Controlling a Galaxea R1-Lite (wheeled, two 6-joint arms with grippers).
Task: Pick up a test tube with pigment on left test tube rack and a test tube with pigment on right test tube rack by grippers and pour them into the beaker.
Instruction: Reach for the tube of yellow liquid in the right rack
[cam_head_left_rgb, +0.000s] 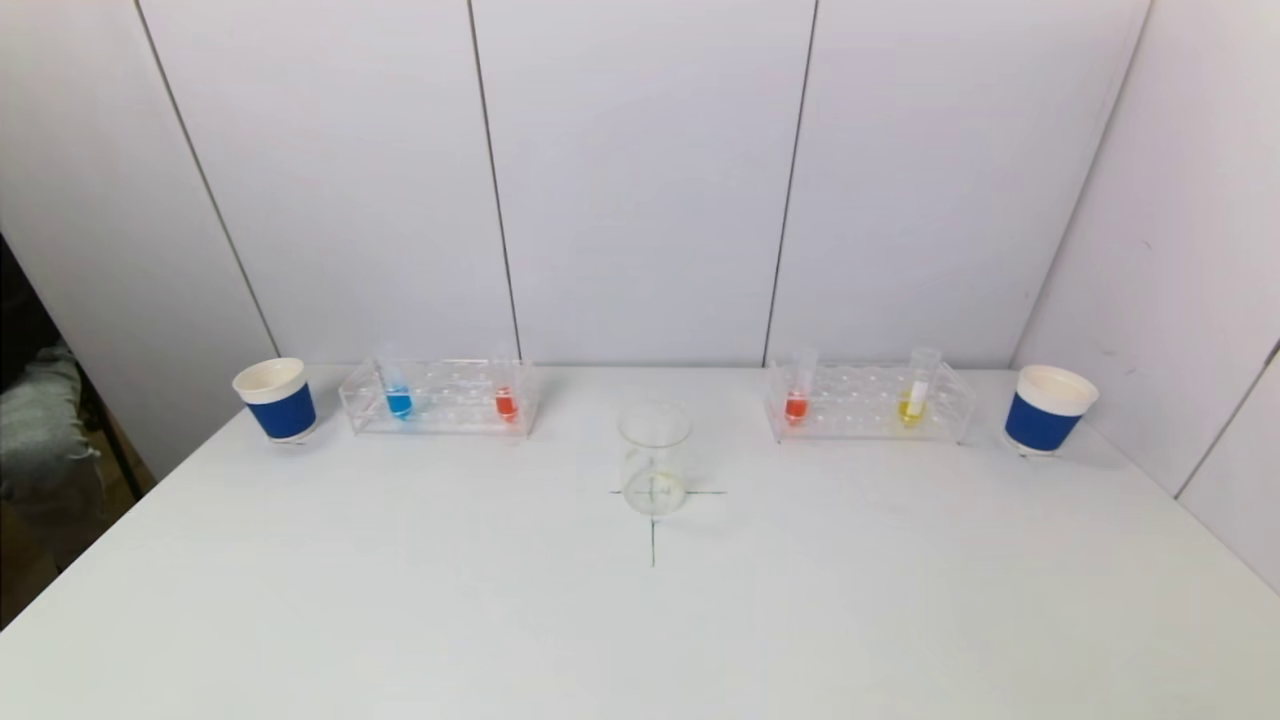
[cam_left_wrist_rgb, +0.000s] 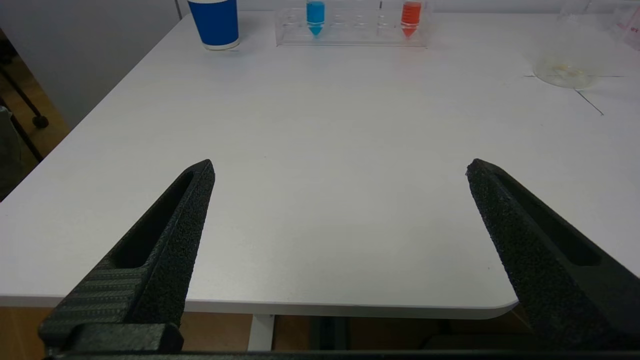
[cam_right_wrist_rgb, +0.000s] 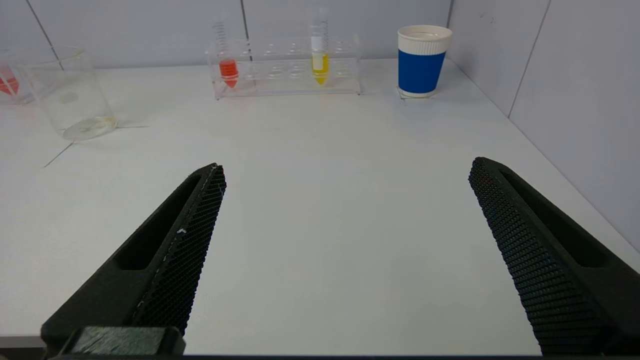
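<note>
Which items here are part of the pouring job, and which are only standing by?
Job: left rack with blue tube and red tube; right rack with red tube and yellow tube; beaker.
Bystanders: left blue cup; right blue cup.

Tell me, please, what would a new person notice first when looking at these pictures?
The coloured liquids stand out first: a blue tube and a red tube in the left rack, a red tube and a yellow tube in the right rack. Between the racks, nearer the robot, a clear beaker stands on a cross mark, and a blue paper cup flanks each rack's outer end.
</note>
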